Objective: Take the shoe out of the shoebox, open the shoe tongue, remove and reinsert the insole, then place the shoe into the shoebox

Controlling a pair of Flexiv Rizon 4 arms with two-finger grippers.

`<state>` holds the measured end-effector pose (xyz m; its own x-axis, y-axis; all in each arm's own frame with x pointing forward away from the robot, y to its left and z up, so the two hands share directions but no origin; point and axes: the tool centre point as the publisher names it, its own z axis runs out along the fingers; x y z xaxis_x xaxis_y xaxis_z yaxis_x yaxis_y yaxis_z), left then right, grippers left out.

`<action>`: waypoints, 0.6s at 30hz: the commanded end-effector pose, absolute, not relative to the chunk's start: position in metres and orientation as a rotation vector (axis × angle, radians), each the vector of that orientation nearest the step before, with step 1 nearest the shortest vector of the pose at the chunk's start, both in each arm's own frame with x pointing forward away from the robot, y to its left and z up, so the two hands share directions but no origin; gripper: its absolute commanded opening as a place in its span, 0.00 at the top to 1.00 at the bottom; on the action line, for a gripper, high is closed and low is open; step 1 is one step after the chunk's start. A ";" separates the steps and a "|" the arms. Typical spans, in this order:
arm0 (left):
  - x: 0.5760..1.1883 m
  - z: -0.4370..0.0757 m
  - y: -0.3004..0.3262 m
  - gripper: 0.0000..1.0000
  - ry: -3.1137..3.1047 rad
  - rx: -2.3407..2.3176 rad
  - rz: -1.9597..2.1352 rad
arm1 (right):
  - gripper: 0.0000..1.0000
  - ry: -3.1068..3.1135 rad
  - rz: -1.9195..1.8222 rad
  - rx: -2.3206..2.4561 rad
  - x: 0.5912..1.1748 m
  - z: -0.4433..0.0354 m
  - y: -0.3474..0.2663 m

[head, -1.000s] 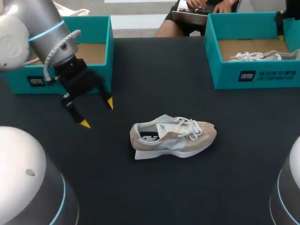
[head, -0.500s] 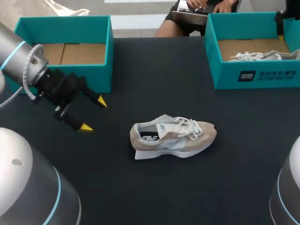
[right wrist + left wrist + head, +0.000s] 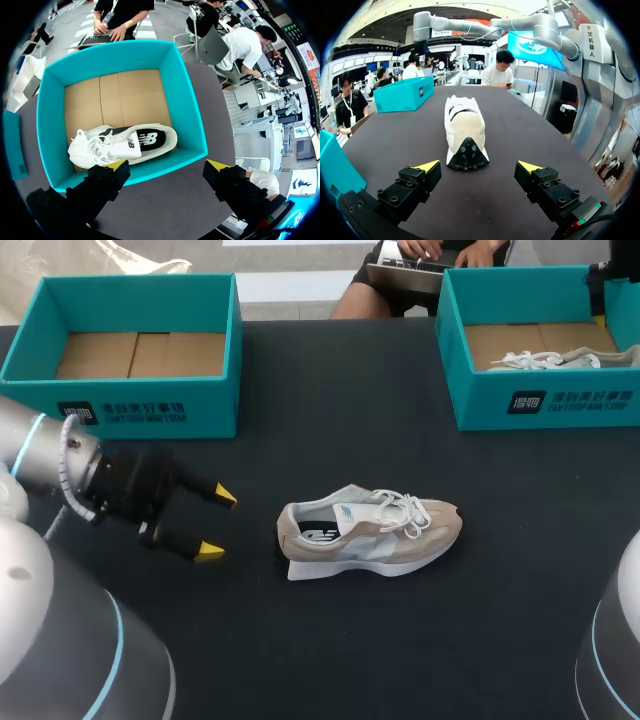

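Found shoe (image 3: 370, 530) out on worktop (image 3: 330, 660), heel toward left gripper (image 3: 217, 524). Noted fingers (image 3: 208, 551) wide, empty, seemingly lined up for grasping.

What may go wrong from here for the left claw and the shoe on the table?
1. The open left claw faces the heel of the shoe, which stands free; a push might slide or tip it.
2. Its loose laces might catch a finger.
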<state>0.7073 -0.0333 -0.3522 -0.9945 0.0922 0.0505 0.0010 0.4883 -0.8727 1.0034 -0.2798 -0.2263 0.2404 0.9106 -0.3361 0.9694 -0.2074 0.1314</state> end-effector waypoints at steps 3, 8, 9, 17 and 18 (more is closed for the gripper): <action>0.705 -0.366 -0.035 0.00 -2.672 0.038 1.822 | 0.00 1.743 -0.263 2.205 1.003 -0.226 -0.280; 0.706 -0.366 -0.040 0.00 -2.685 0.079 1.833 | 0.00 1.743 -0.263 2.205 1.003 -0.226 -0.280; 0.706 -0.366 -0.040 0.00 -2.685 0.079 1.833 | 0.00 1.743 -0.263 2.205 1.003 -0.226 -0.280; 0.706 -0.366 -0.040 0.00 -2.685 0.079 1.833 | 0.00 1.743 -0.263 2.205 1.003 -0.226 -0.280; 0.706 -0.366 -0.040 0.00 -2.685 0.079 1.833 | 0.00 1.743 -0.263 2.205 1.003 -0.226 -0.280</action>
<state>0.7101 -0.0400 -0.3672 -0.9952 -0.0815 -0.0548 0.0215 0.3639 -0.9312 1.0035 -0.2797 -0.2263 0.2404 0.9106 -0.3361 0.9694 -0.2074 0.1314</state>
